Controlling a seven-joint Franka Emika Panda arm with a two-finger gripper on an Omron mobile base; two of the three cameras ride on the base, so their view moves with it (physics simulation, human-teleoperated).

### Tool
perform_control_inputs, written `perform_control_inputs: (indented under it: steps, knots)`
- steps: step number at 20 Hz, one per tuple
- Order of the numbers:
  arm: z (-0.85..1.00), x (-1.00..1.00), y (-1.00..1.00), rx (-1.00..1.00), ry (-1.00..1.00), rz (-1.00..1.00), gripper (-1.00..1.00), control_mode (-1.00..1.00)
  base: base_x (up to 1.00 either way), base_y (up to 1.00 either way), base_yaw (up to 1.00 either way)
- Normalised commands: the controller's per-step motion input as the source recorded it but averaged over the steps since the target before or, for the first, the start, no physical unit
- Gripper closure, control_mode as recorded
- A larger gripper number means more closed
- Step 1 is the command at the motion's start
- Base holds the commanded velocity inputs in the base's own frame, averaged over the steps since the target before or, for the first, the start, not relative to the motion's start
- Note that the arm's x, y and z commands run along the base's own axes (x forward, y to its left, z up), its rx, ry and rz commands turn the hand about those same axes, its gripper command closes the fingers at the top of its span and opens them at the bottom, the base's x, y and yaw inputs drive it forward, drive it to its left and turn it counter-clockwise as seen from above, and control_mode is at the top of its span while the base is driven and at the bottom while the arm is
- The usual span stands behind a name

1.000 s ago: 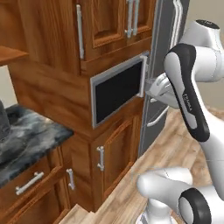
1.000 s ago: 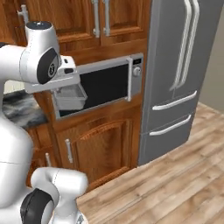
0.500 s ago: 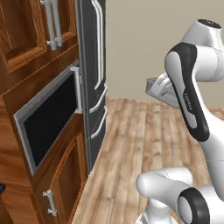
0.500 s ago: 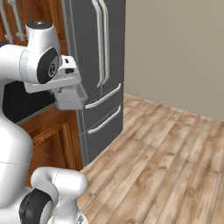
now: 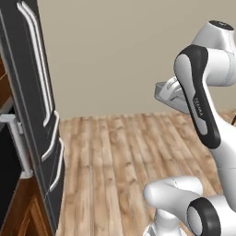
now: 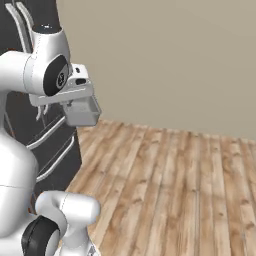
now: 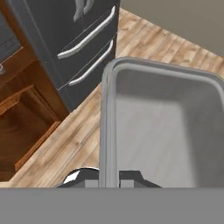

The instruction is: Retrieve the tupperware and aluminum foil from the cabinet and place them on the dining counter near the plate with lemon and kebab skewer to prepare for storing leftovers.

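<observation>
One grey tupperware tub is in sight, carried high in the air by the tool, well above the wooden floor. The tool's two fingers pinch the tub's near wall, narrowly set on its rim. From the right base view the tub hangs beneath the hand, its open top facing the hand. One dark fridge with four long grey handles stands to the left.
</observation>
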Motion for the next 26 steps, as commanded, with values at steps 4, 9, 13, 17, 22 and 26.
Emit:
perform_control_inputs:
  steps: [4,9,13,17,22,26]
  knots:
    - [0.00,0.00,0.00,0.00,0.00,0.00,1.00,1.00,1.00,-0.01,-0.43]
    - [0.00,0.00,0.00,0.00,0.00,0.00,1.00,1.00,1.00,0.00,-0.36]
    - [0.00,0.00,0.00,0.00,0.00,0.00,1.00,1.00,1.00,0.00,-0.43]
    - [0.00,0.00,0.00,0.00,0.00,0.00,1.00,1.00,1.00,0.00,-0.49]
    - [0.00,0.00,0.00,0.00,0.00,0.00,1.00,1.00,1.00,0.00,-0.49]
    - [0.00,0.00,0.00,0.00,0.00,0.00,1.00,1.00,1.00,0.00,-0.49]
